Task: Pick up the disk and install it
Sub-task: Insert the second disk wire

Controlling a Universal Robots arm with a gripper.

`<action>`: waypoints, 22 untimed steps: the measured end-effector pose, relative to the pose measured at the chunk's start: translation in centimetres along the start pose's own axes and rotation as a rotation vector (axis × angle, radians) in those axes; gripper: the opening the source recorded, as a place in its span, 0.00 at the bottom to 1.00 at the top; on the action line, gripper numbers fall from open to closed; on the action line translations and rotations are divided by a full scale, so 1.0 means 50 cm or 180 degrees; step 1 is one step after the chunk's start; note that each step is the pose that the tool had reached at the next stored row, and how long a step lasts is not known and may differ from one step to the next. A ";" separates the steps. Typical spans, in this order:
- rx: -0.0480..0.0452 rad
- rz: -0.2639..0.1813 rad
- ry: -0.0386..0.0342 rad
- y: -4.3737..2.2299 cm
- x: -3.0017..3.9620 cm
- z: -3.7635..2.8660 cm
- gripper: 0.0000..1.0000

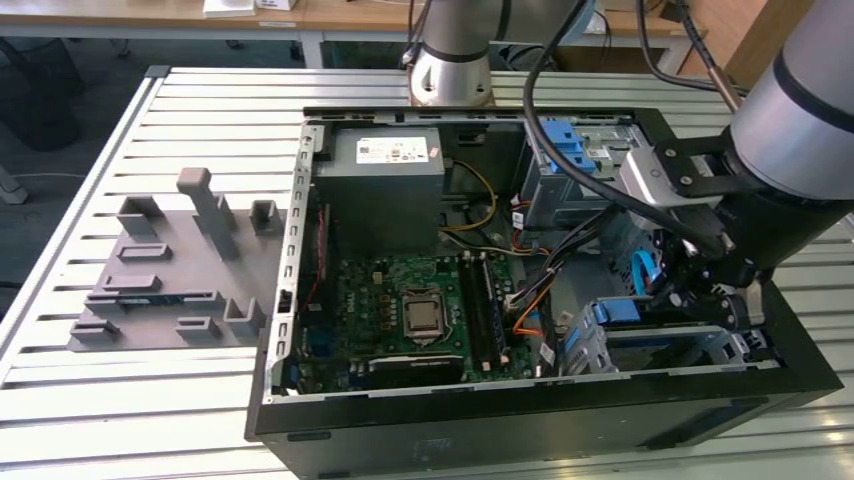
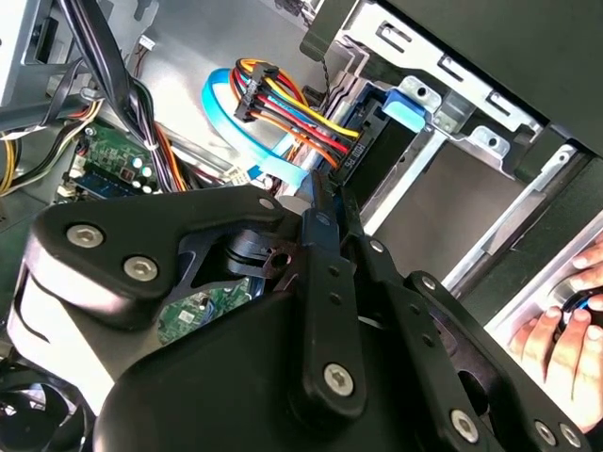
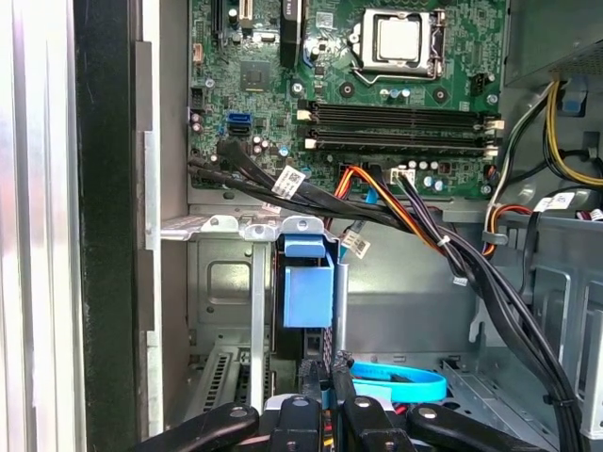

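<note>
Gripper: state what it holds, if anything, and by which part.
Cannot be told. The gripper is down inside the computer case by the drive cage, with a blue-railed drive seated in a slot, but any grip on something is hidden.

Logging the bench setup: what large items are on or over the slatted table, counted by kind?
Open computer case: 1
Grey moulded fixture: 1
Robot arm: 2
Total: 4

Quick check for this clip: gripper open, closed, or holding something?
Gripper: cannot be told; it sits low inside the computer case, at the drive bay on the exterior view's right.
</note>
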State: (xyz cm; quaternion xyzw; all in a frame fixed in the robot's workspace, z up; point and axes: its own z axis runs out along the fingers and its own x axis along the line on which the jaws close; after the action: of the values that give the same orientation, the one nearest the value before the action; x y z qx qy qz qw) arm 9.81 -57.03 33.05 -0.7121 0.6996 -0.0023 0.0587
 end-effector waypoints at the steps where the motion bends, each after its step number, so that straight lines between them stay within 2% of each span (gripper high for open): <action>1: 0.0000 0.0000 0.0000 0.000 0.000 0.001 0.16; 11: 0.0000 0.0000 0.0000 0.000 0.000 0.002 0.16; 14: 0.0000 0.0000 -0.0001 0.000 0.000 0.002 0.17; 15: 0.0000 0.0000 -0.0001 0.000 0.000 0.002 0.24; 22: 0.0000 0.0000 -0.0001 0.000 0.000 -0.001 0.24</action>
State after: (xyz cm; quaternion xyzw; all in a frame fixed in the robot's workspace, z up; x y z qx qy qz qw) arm 9.82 -57.03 33.12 -0.7121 0.6996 -0.0023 0.0588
